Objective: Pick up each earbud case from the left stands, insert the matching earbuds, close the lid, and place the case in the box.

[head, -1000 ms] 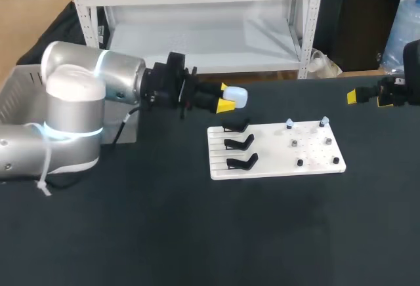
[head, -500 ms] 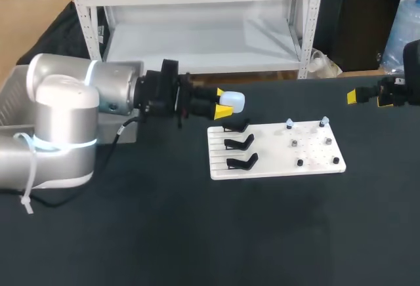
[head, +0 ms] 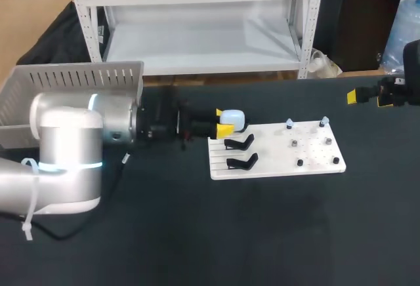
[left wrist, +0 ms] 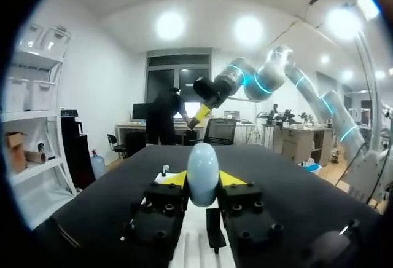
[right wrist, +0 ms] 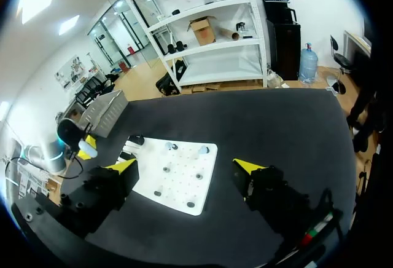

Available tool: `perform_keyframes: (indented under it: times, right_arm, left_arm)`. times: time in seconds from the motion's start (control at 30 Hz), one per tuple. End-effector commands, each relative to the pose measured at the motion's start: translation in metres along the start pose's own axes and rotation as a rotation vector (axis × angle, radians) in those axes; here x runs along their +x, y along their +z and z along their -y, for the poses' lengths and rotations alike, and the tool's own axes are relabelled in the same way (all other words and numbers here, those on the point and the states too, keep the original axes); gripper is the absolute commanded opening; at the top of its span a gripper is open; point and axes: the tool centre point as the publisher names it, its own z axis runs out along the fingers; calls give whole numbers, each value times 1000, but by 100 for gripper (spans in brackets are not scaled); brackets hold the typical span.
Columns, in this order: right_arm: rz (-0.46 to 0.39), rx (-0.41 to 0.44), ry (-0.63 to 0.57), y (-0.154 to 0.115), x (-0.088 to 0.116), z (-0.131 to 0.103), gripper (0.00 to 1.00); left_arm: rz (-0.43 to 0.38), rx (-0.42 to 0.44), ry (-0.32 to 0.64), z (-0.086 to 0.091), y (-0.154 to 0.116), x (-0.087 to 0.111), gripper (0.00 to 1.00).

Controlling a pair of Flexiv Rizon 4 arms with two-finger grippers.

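Head view: your left jaws, coming in from nine o'clock, are clamped on the pale earbud case [head: 233, 118]. It hangs over the row of black stands [head: 239, 143] at the nine o'clock end of the white board [head: 308, 161]. Two earbuds [head: 289, 124] sit on pegs along the board's twelve o'clock edge, and the grey box [head: 72, 79] is well apart at ten o'clock. Your right jaws hang wide and empty at the three o'clock edge of the counter [head: 197, 233]. Swing low here and the case may clip a stand and twist in the grip

Left wrist view: the case [left wrist: 202, 169] stands upright between the yellow tips [left wrist: 175, 179], with a stand [left wrist: 212, 228] below the jaws. I judge the smooth rounded shell the weak point — a jolt could squirt it out. You also cannot tell which way the lid faces, so it may open against a finger

Right wrist view: the jaws are spread wide with nothing between them, and the board [right wrist: 178, 188] lies ahead of them. The earbuds [right wrist: 202, 150] are tiny — a careless approach could knock one off its peg, or take the wrong one
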Motion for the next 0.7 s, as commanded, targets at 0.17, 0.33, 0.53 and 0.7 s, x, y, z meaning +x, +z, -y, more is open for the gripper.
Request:
perform_keyframes:
  times: [0.17, 0.33, 0.53, 0.7]
  right_arm:
    - [-14, -46, -87, -16, 15, -50, 100]
    - [-26, -79, -152, -23, 25, -90, 100]
    - [-62, -96, -206, -24, 39, -128, 100]
    - [-88, -71, -240, -13, 50, -144, 100]
  left_arm:
    - [-1, -25, 0, -4, 11, 3, 0]
    - [9, -16, -12, -8, 13, 3, 0]
    - [21, 10, -11, -8, 15, 3, 0]
    - [30, 21, -7, -6, 14, 3, 0]
